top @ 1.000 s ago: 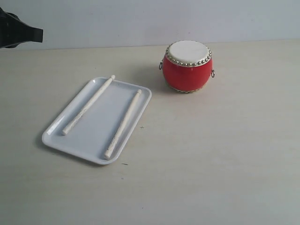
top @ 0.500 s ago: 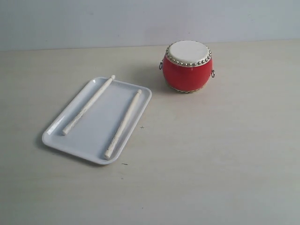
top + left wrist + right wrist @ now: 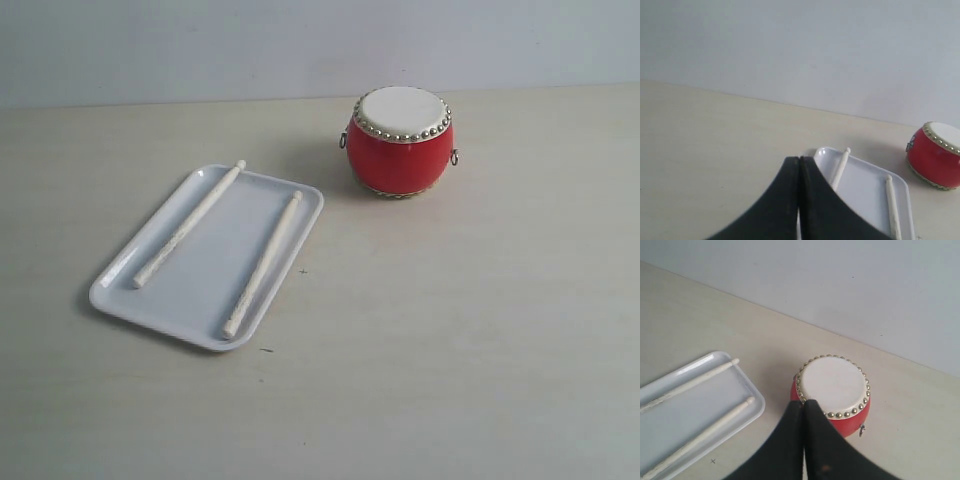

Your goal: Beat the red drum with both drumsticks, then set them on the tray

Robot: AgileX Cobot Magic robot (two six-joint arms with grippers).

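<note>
While neither arm shows in the exterior view, each wrist camera sees its own gripper. The left gripper [image 3: 799, 162] has its black fingers [image 3: 782, 205] pressed flat together on nothing, and the right gripper [image 3: 804, 405] is closed and empty in the same way.

Well ahead of and below the left fingertips lies the glossy white tray [image 3: 215, 250]. The two drumsticks [image 3: 190, 225] rest on it side by side but apart, with their ball tips pointing away from those fingers. The red drum [image 3: 400, 140] stands upright on the table, further out from the left fingertips and off to one side. It sits well ahead of and below the right fingertips, which overlap its studded rim in that wrist's picture, though they do not touch it. From the right fingers the tray lies off to the side, clear of the drum.

The table [image 3: 450, 330] is a pale, matt, cream surface with a few tiny dark specks [image 3: 303, 271] near the tray. Behind it rises a plain grey-white wall [image 3: 300, 45].

A second ago a dark piece of an arm jutted into the exterior view's upper left corner. It is gone now, while tray, sticks and drum have not moved.
</note>
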